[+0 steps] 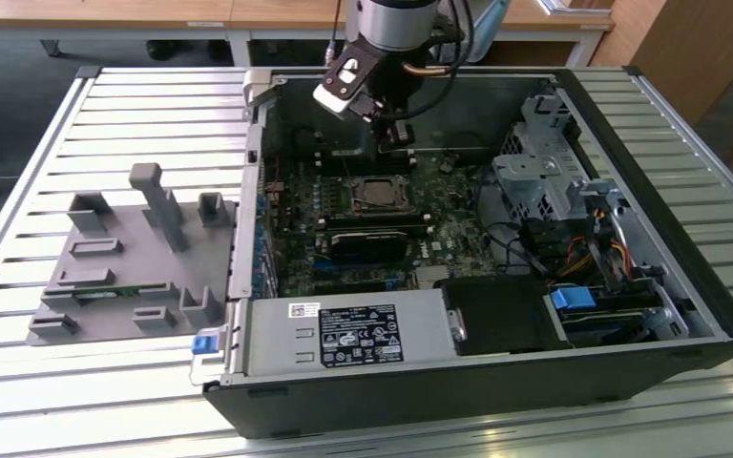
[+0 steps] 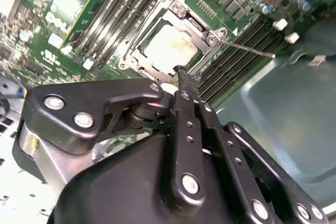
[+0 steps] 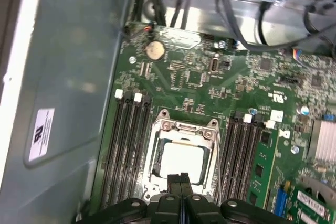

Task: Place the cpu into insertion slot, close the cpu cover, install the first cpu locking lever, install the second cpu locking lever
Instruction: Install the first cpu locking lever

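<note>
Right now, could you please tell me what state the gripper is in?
Gripper: jaws shut, nothing visible between them, close to the cpu.

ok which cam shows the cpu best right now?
First wrist view: the cpu lies nearly face-on, one edge hidden by the hand. Second wrist view shows it at a slant, close to the hand. Exterior view shows it small, inside the case.
</note>
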